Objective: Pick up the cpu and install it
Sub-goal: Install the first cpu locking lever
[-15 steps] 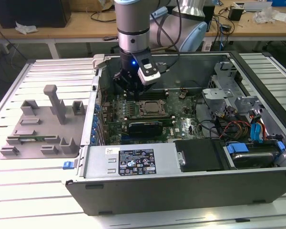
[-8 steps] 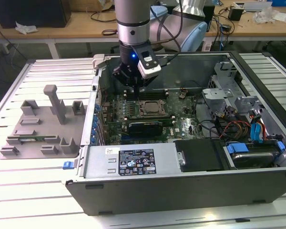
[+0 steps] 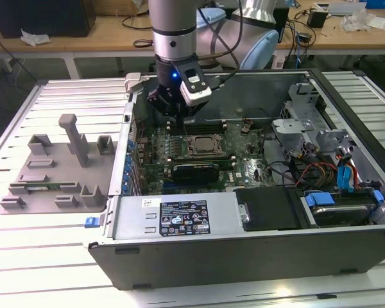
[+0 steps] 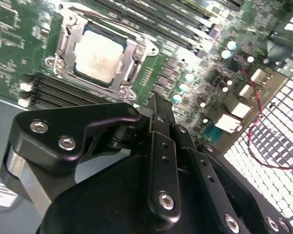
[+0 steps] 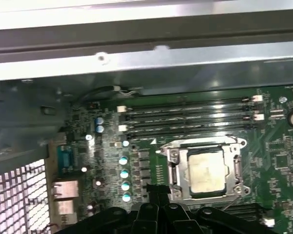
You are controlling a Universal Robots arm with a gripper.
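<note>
Gripper (image 3: 178,122) pinched closed, empty, upper-centre of exterior view; cpu (image 3: 204,146) lies in socket frame (image 4: 136,52) mid-frame, just beside; risk, I judge: a skewed seat could damage it under pressure.

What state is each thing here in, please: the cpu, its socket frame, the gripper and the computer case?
cpu, seated inside the socket frame, silver top up.
socket frame, lying flat around the cpu.
gripper, shut, holding nothing, apart from the cpu.
computer case, on its side, open.
</note>
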